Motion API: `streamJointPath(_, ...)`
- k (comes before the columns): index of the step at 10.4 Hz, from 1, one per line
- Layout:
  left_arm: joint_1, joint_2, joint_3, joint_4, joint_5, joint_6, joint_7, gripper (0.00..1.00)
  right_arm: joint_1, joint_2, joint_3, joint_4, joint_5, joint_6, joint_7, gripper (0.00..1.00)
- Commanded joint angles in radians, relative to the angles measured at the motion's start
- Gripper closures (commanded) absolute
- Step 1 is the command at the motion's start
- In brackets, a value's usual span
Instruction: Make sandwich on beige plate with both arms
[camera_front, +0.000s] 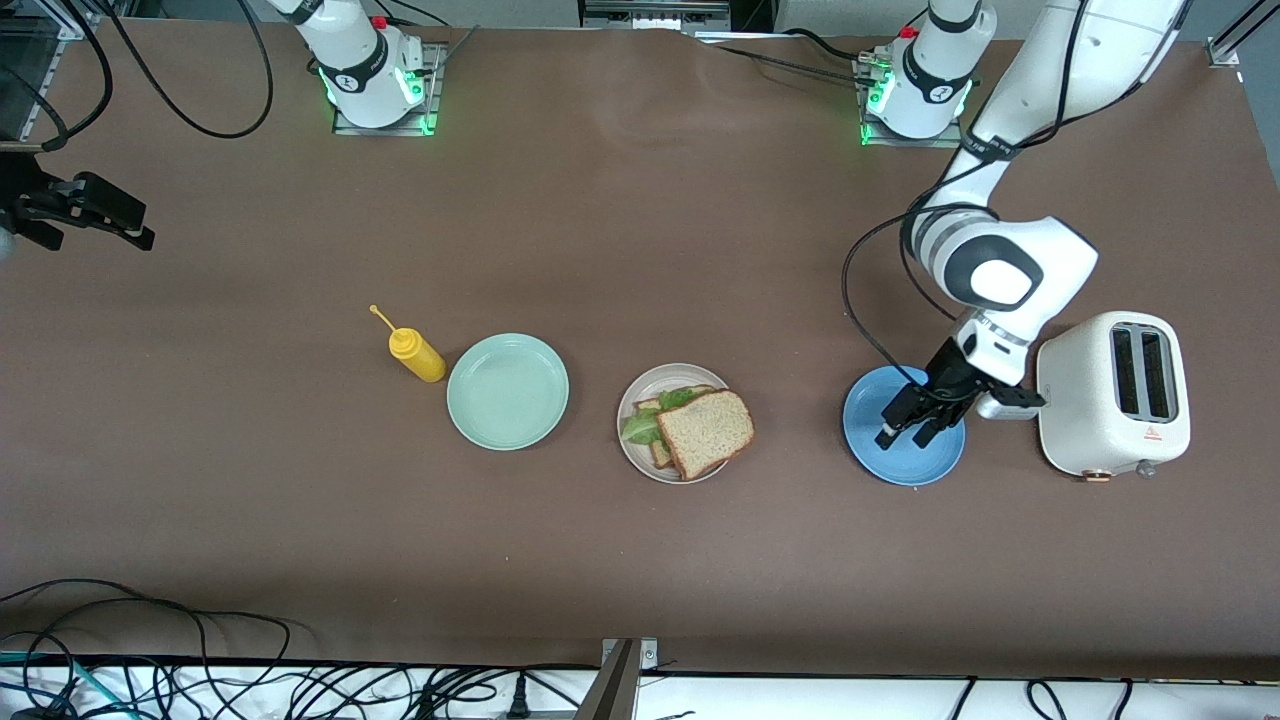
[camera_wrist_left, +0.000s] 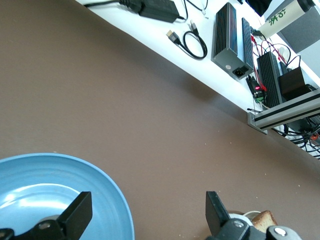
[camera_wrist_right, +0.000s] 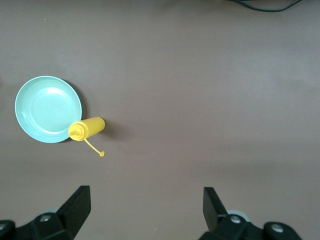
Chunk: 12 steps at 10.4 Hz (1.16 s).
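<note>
Starting at the right arm's end of the table, the right gripper (camera_front: 85, 215) hangs high over bare brown table (camera_front: 640, 560), jaws spread wide with nothing between them, as the right wrist view confirms with both fingers (camera_wrist_right: 77, 205) apart over empty cloth. That arm looks to be waiting, parked well out of the way.

Moving along, a yellow mustard bottle (camera_front: 415, 354) lies on its side just beside the mint-green plate (camera_front: 508, 391), its nozzle pointing away from the plate. The plate carries nothing, probably because whatever it supplied is used up.

At the middle sits the beige plate (camera_front: 635, 400), and on it the sandwich (camera_front: 700, 432): a brown bread slice on top, a ruffled lettuce leaf (camera_front: 648, 422) poking out toward the mint-green plate, and the edge of a lower slice showing beneath. The top slice sits a little askew, overhanging the plate's rim toward the left arm's end. By my reading the stack is complete, so the task looks essentially done.

Next comes the blue plate (camera_front: 905, 440), bare, with the left gripper (camera_front: 912, 425) low over it, fingers (camera_wrist_left: 77, 212) wide apart and holding nothing. I judge this plate was a bread source, which explains the hand's position.

Last, a white toaster (camera_front: 1115, 392) stands just beside the blue plate, slots up and empty as far as I can see.
</note>
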Motion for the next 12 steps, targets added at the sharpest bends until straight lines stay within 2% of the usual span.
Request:
streamJointPath(1, 0.016, -0.102, 0.028, -0.115, 0.091, -0.003, 0.004, 0.00, -0.006, -0.063, 0.007, -0.074, -0.003, 0.039, 0.006, 0.00)
streamJointPath(3, 0.054, -0.122, 0.031, -0.164, 0.220, -0.003, 0.006, 0.00, -0.011, -0.047, -0.003, -0.045, -0.003, -0.019, 0.001, 0.00)
streamJointPath(5, 0.116, -0.128, 0.031, -0.179, 0.356, -0.004, 0.009, 0.00, -0.009, -0.047, -0.002, -0.040, -0.007, -0.021, 0.001, 0.00)
streamJointPath(9, 0.264, -0.117, 0.031, -0.169, 0.787, -0.049, 0.010, 0.00, -0.008, -0.049, -0.002, -0.039, -0.003, -0.073, 0.001, 0.00)
streamJointPath(10, 0.316, -0.116, 0.033, -0.146, 0.923, -0.084, 0.009, 0.00, -0.009, -0.049, -0.003, -0.039, -0.003, -0.071, 0.000, 0.00)
streamJointPath(12, 0.332, -0.117, 0.112, -0.065, 1.085, -0.243, 0.009, 0.00, -0.009, -0.049, -0.003, -0.039, -0.003, -0.073, 0.000, 0.00)
